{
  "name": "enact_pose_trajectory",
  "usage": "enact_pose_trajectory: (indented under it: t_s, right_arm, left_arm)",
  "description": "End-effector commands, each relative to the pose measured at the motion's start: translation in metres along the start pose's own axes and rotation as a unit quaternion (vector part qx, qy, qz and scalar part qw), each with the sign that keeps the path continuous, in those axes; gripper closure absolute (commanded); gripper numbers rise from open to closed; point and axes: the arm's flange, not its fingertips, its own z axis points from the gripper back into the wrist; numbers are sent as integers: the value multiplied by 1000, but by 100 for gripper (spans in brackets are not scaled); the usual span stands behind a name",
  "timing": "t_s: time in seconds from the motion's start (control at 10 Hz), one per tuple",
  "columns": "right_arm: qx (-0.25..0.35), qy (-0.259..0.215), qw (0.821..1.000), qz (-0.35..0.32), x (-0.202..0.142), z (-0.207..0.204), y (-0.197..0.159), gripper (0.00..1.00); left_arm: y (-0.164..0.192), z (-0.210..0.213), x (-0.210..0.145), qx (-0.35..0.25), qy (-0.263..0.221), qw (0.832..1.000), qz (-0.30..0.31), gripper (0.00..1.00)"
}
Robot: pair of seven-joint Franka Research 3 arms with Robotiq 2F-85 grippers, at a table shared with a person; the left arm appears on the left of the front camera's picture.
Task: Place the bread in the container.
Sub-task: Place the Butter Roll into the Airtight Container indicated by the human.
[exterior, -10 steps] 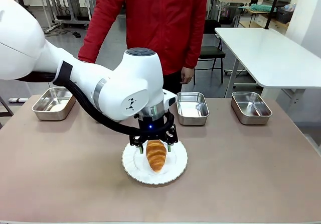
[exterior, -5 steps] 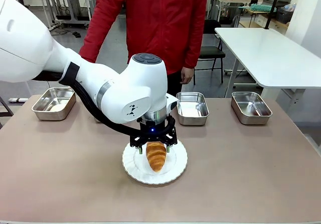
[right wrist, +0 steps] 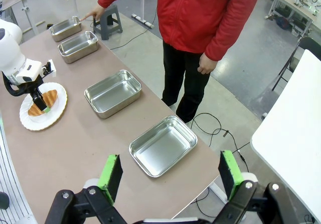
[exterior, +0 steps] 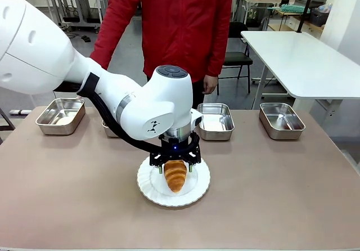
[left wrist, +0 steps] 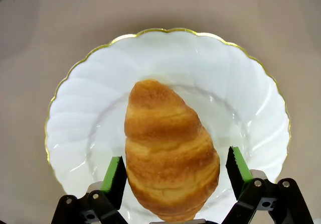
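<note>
The bread, a golden-brown croissant (exterior: 175, 175) (left wrist: 170, 156), lies on a round white plate (exterior: 198, 192) (left wrist: 241, 98) in the middle of the table. My left gripper (exterior: 175, 171) (left wrist: 173, 171) stands straight down over it, open, one green pad on each side of the croissant's far end; the left pad sits against its flank and the right pad is a little apart. Several alike steel containers (exterior: 215, 120) (right wrist: 161, 144) line the far edge. My right gripper (right wrist: 170, 174) hangs open and empty, high above the table's right end.
A person in a red jacket (exterior: 180, 26) stands at the far side; one hand (right wrist: 93, 15) points at the farthest tray (right wrist: 65, 28) (exterior: 60, 115). Another tray (exterior: 108, 129) is partly hidden behind my left arm. A white table (exterior: 304, 59) stands back right.
My left arm has shifted a little to the right and lower, bringing the gripper's fingers down around the croissant. The croissant and plate have not moved.
</note>
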Motion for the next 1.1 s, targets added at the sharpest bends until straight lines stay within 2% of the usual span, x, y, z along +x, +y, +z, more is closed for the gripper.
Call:
enact_pose_trajectory:
  t_s: [0.0,0.2,0.3,0.4,0.5,0.6,0.7,0.9,1.0]
  right_arm:
    - [1,-1,1000,1,2,0,1,0]
    - [1,-1,1000,1,2,0,1,0]
    - [1,-1,1000,1,2,0,1,0]
    - [1,-1,1000,1,2,0,1,0]
    - [1,-1,1000,1,2,0,1,0]
    - [1,-1,1000,1,2,0,1,0]
    - [1,-1,1000,1,2,0,1,0]
    - [1,-1,1000,1,2,0,1,0]
    - [1,-1,1000,1,2,0,1,0]
  left_arm:
    - [-6,-4,2,9,-18,1000,21,8]
    - [-4,0,2,7,-15,999,29,28]
    - [-2,2,3,8,-17,999,34,25]
    - [0,3,3,7,-17,999,39,47]
    - [1,4,3,6,-27,998,48,45]
    - [3,3,5,0,-8,999,52,67]
    - [1,2,5,0,-5,1000,28,67]
    - [1,2,5,0,-5,1000,28,67]
    - [1,4,7,-2,-5,999,33,51]
